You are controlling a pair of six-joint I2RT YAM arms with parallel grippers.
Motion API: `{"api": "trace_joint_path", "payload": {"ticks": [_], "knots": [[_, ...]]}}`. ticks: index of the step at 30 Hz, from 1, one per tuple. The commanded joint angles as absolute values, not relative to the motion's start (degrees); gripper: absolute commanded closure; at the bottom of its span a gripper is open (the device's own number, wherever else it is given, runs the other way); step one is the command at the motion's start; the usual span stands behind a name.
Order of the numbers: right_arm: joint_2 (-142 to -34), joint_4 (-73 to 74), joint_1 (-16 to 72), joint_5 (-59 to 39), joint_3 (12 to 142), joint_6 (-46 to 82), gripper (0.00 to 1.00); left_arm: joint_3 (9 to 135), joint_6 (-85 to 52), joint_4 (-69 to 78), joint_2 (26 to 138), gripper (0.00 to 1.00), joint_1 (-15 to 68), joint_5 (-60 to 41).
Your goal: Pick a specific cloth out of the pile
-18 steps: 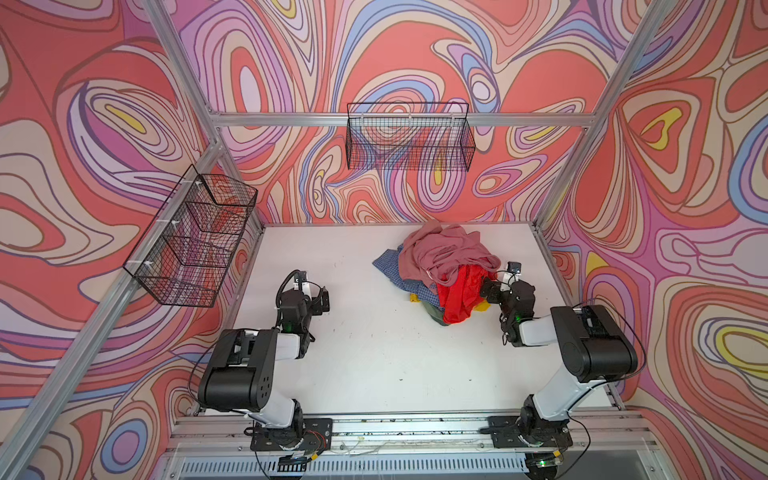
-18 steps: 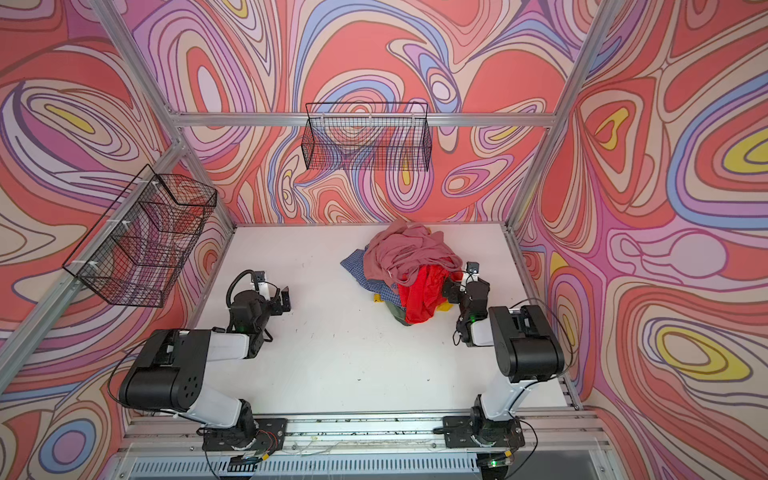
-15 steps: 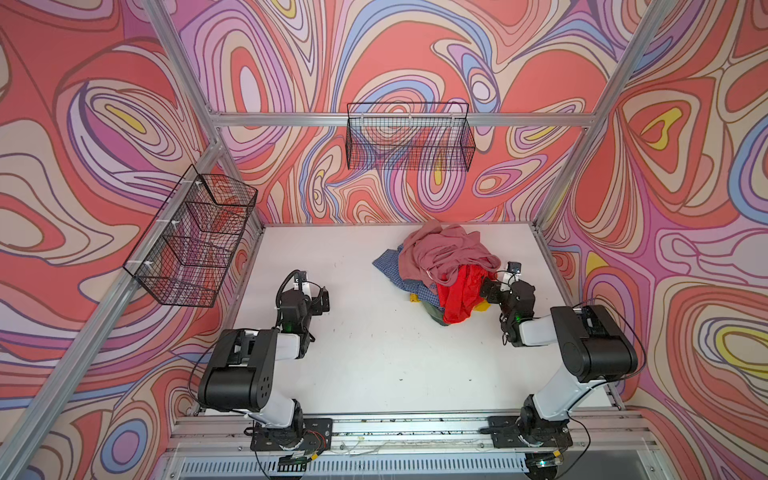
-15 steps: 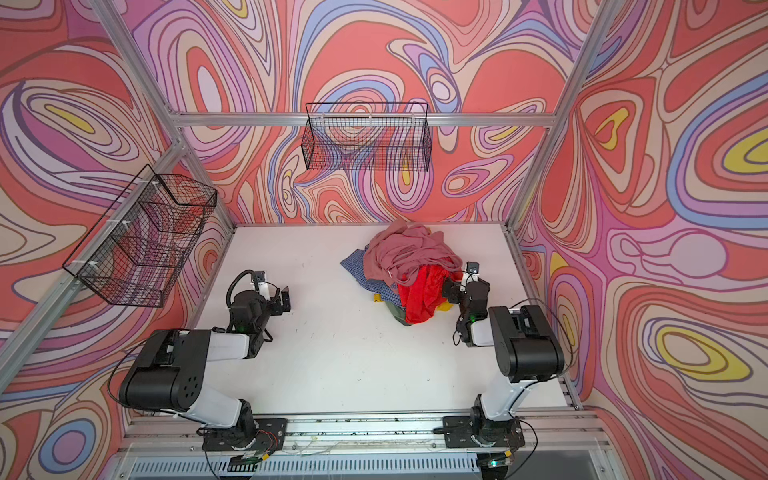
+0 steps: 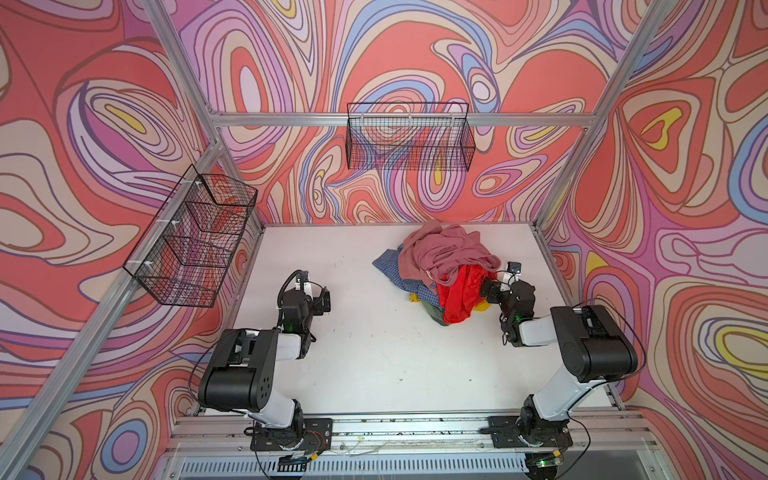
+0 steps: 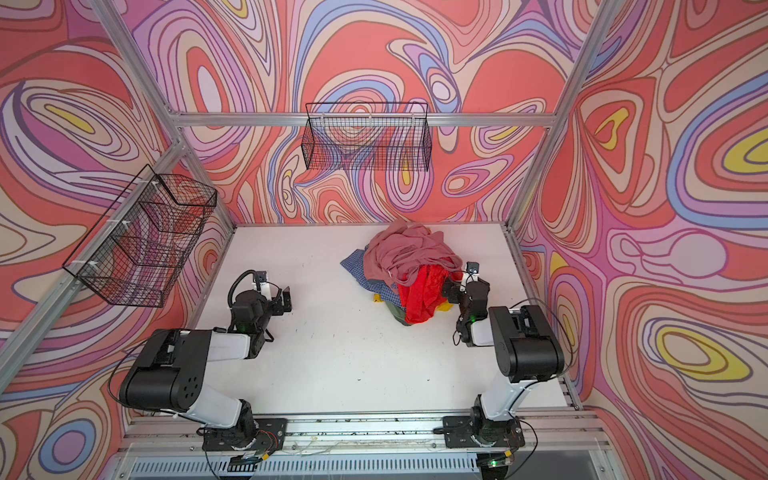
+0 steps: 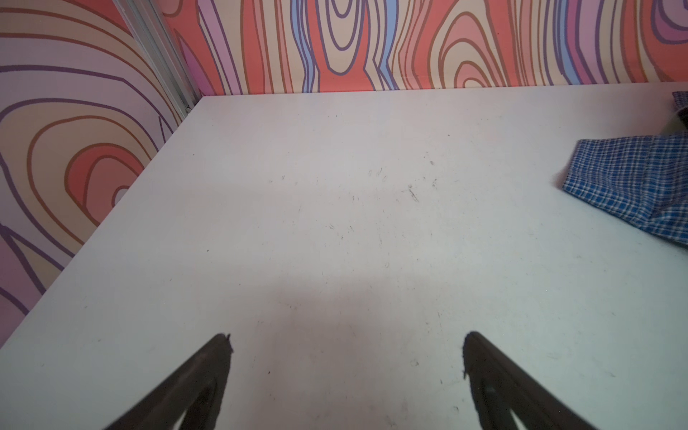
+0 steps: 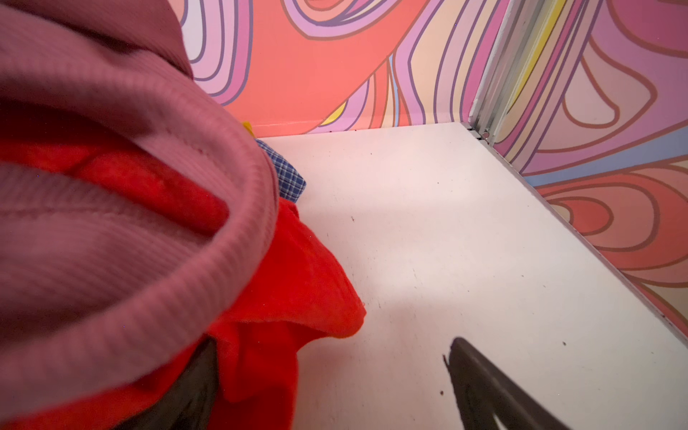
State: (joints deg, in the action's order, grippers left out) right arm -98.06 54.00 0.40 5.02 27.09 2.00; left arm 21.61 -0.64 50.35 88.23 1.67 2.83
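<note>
The pile (image 5: 440, 266) lies at the back right of the white table (image 5: 374, 353), with a dusty pink garment (image 5: 440, 249) on top and a shiny red one (image 5: 459, 297) spilling down its front. Of the mustard-yellow cloth (image 5: 482, 307) only small edges peek out from under the red one (image 6: 446, 306); the rest is buried. My right gripper (image 5: 490, 289) stands open against the pile's right side. In the right wrist view the red fabric (image 8: 298, 283) lies behind one finger of that gripper (image 8: 331, 350). My left gripper (image 5: 322, 301) is open over bare table (image 7: 346, 340), well left of the pile.
A blue-checked cloth (image 7: 633, 178) sticks out of the pile's left side, and olive green fabric (image 5: 434, 316) shows at its front. Two wire baskets hang on the walls, one at the back (image 5: 409, 137), one on the left (image 5: 191, 241). Patterned walls close in the table.
</note>
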Motion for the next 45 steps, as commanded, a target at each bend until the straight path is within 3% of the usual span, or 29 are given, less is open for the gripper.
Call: {"api": "trace_joint_path", "payload": {"ticks": [1,20,23,25,27,32,39,45], "knots": [[-98.6,54.5,0.3,4.9,27.0,1.7,0.02,21.3,0.3,51.2,88.3,0.00,1.8,3.2],[-98.5,54.6,0.2,4.9,27.0,1.8,0.02,21.8,-0.2,50.4,88.2,0.00,1.1,2.5],[-97.5,54.4,0.1,7.3,26.6,3.5,0.02,24.4,-1.1,43.5,84.9,0.00,1.3,5.4],[-93.6,48.9,0.0,8.9,27.6,4.2,0.02,30.7,-1.9,29.9,80.8,0.00,2.1,9.8],[-87.9,32.9,-1.0,8.3,32.3,8.1,0.02,36.2,-6.0,19.0,77.1,0.00,2.3,11.4],[-77.7,10.2,-2.6,2.5,38.7,17.6,0.06,35.8,-16.1,16.9,70.8,0.00,2.8,6.0],[-71.8,-1.1,-4.0,-4.1,37.1,26.8,0.15,31.5,-21.2,18.0,68.0,0.03,9.2,5.0],[-71.0,0.3,-4.1,-11.7,30.6,34.9,0.27,30.1,-22.8,19.4,68.8,0.04,12.9,4.1]]}}
